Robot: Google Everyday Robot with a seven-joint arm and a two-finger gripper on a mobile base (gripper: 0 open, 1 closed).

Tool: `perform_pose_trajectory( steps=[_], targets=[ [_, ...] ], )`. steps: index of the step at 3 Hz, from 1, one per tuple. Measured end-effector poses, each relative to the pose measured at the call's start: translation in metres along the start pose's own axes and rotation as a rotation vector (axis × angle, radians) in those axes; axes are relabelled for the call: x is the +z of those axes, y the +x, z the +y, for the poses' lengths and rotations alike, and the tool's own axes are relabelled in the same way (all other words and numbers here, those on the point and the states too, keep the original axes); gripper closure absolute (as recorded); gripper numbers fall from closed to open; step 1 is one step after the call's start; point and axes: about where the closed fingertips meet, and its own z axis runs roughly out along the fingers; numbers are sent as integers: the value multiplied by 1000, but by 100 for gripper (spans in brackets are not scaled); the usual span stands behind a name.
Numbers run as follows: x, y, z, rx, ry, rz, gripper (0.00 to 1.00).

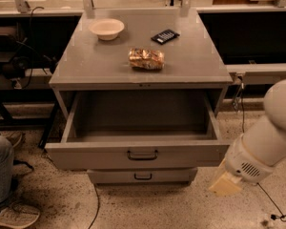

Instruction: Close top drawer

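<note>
Cabinet top [190, 61] bears bowl [107, 28], bag [146, 58], black device [165, 36]; pincer [225, 184] low right.

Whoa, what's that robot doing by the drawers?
A white robot arm is working on closing the top drawer, which is pulled wide open and looks empty. The gripper hangs low, just off the drawer's front right corner, and does not seem to touch it. On the cabinet top sit a bowl, a shiny snack packet and a small black object.

No legible text on snack packet [146, 58] or black device [165, 36]. Pincer [225, 185] low right, beside top drawer [142, 152].
</note>
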Motion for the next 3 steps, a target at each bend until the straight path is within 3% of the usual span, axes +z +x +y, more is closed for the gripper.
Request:
perform_pose_trajectory(
  steps=[1, 3],
  targets=[
    [36, -14, -23, -71, 11, -46, 100],
    [79, -81, -90, -211, 174, -120, 100]
  ],
)
